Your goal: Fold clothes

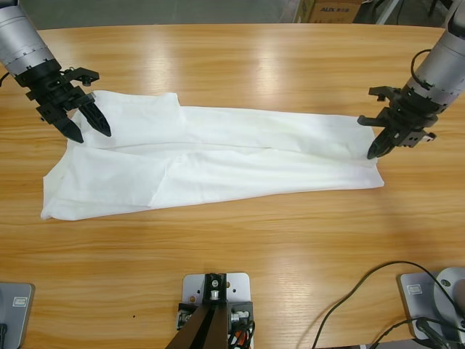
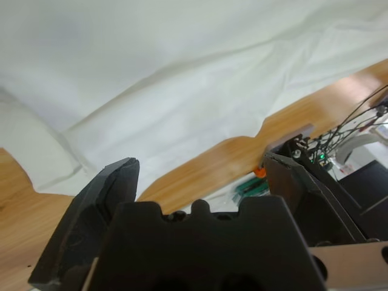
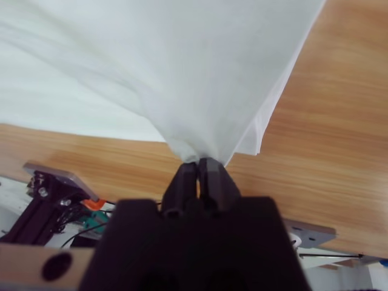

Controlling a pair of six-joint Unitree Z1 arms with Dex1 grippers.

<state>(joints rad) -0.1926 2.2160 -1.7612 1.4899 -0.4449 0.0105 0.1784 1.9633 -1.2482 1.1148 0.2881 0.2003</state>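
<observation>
The clothes are one white T-shirt (image 1: 218,160) lying folded into a long band across the wooden table (image 1: 254,65). My left gripper (image 1: 92,134) hangs open over the shirt's upper left corner, and nothing sits between its jaws. In the left wrist view the gripper (image 2: 200,162) points down at the white cloth (image 2: 182,91) just ahead of it. My right gripper (image 1: 374,151) is shut on the shirt's right end. The right wrist view shows the gripper (image 3: 198,162) pinching a bunched tip of the fabric (image 3: 151,60), which fans out from the jaws.
A cardboard box (image 1: 330,9) stands beyond the table's far edge. Black cables (image 1: 363,298) lie on the table at the near right. Bare wood surrounds the shirt on all sides.
</observation>
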